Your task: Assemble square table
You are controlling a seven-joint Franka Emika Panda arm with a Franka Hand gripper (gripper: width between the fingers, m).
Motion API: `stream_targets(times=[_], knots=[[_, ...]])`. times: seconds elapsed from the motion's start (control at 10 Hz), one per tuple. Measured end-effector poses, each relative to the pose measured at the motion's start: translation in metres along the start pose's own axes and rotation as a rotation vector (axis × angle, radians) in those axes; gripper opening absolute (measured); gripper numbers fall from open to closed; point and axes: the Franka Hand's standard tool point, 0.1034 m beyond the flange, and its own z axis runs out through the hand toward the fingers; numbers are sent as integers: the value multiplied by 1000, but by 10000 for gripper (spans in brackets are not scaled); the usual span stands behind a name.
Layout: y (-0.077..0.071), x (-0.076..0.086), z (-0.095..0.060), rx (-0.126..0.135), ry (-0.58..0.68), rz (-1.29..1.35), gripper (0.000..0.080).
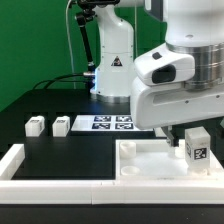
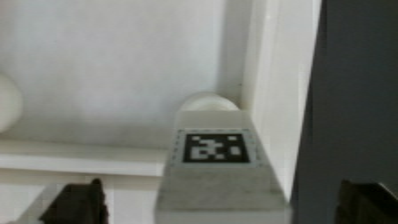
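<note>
The white square tabletop [image 1: 145, 160] lies at the front, towards the exterior view's right, with its raised rim showing. One short white leg [image 1: 195, 149] with a black-and-white tag stands upright on its right corner. My gripper [image 1: 192, 140] hangs directly over that leg, open. In the wrist view the tagged leg [image 2: 215, 155] sits midway between my dark fingertips [image 2: 75, 203], with a gap on each side and no contact. The tabletop [image 2: 107, 60] fills the background there. Two more legs [image 1: 35, 126] [image 1: 62, 125] lie on the black table at the left.
The marker board [image 1: 110, 122] lies flat behind the tabletop, in front of the arm's base [image 1: 112, 70]. A long low white wall [image 1: 25, 165] frames the front left corner. A rounded white bump [image 2: 214, 102] shows just beyond the leg.
</note>
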Motion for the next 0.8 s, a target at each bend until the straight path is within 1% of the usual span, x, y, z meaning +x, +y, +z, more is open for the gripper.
stream_targets(times=[0.3,0.5,0.7,0.8], knots=[[-1,0,1,0,-1,23,637],[-1,-1,1,3,-2,69,284],[-2,-1,1,3,-2,176,288],[-3,-1,1,4,-2,272,288]])
